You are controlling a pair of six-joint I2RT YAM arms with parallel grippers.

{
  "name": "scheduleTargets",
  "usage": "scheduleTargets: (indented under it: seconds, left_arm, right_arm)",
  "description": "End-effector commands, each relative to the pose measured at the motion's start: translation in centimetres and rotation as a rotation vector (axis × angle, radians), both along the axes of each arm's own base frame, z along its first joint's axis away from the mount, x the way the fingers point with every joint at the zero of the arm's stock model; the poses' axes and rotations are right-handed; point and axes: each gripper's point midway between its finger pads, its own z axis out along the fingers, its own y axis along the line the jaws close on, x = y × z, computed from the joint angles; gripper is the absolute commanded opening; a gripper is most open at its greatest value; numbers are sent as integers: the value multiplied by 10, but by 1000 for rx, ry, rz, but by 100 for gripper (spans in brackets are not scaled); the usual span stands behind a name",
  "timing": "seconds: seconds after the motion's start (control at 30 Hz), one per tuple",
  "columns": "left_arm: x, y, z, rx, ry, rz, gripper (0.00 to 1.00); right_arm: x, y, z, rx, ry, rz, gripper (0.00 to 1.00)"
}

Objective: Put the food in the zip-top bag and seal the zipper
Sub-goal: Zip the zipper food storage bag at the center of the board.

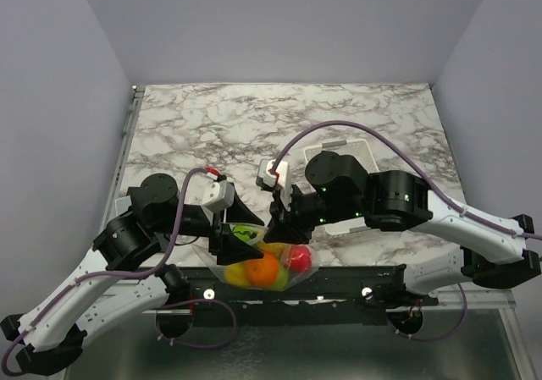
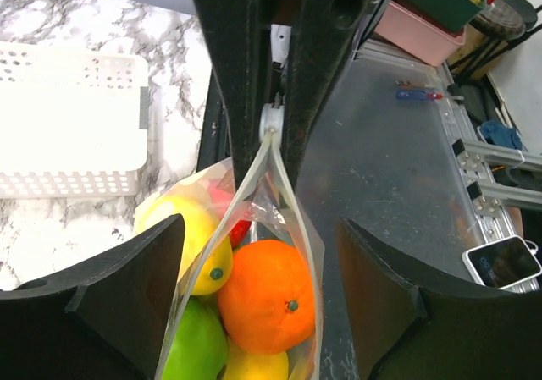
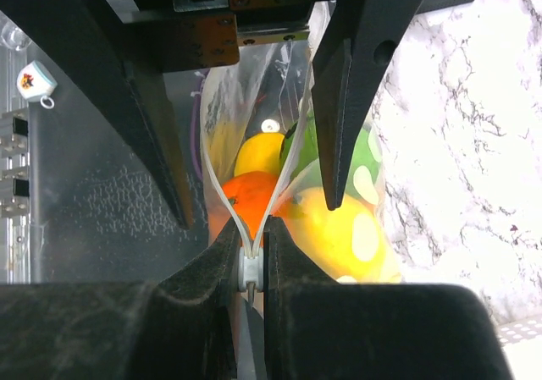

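The zip-top bag (image 1: 254,274) hangs at the table's near edge with the food inside: an orange (image 2: 267,300), a lemon (image 2: 199,236), a green fruit (image 2: 190,350) and a red piece (image 1: 298,258). Its mouth gapes, and the two zipper strips (image 2: 246,185) meet at a white slider (image 3: 251,270). My right gripper (image 3: 252,245) is shut on that slider at the bag's end. My left gripper (image 2: 261,223) is open, one finger on each side of the bag just below its mouth, not touching it. In the top view the left gripper (image 1: 240,243) and right gripper (image 1: 278,226) face each other over the bag.
A white perforated tray (image 2: 68,134) lies on the marble table behind the right arm (image 1: 398,198). Past the table's near edge is a grey metal shelf (image 2: 398,160) with a screwdriver (image 2: 419,95), a phone (image 2: 504,261) and pink and green bins (image 2: 423,24).
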Motion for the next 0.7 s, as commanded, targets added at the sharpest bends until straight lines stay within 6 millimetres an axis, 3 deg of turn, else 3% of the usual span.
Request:
scheduleTargets:
  seconds: [0.0, 0.17, 0.3, 0.4, 0.5, 0.53, 0.67]
  left_arm:
    - [11, 0, -7, 46, -23, 68, 72]
    - [16, 1, -10, 79, -45, 109, 67]
    - [18, 1, -11, 99, -56, 132, 56]
    - [22, 1, -12, 108, -58, 149, 37]
    - [23, 1, -11, 109, -65, 155, 6]
    - [22, 1, -11, 108, -63, 149, 0]
    - [15, 1, -4, 90, -71, 113, 0]
  right_arm:
    - [3, 0, 18, 37, 6, -50, 1]
    - [7, -3, 18, 20, 8, -85, 1]
    - [8, -3, 15, 2, 11, -93, 1]
    - [9, -3, 13, -1, 10, -95, 0]
    - [10, -3, 10, -5, 7, -102, 1]
    - [11, -3, 10, -5, 7, -104, 1]
    - [14, -3, 9, 7, -5, -116, 3]
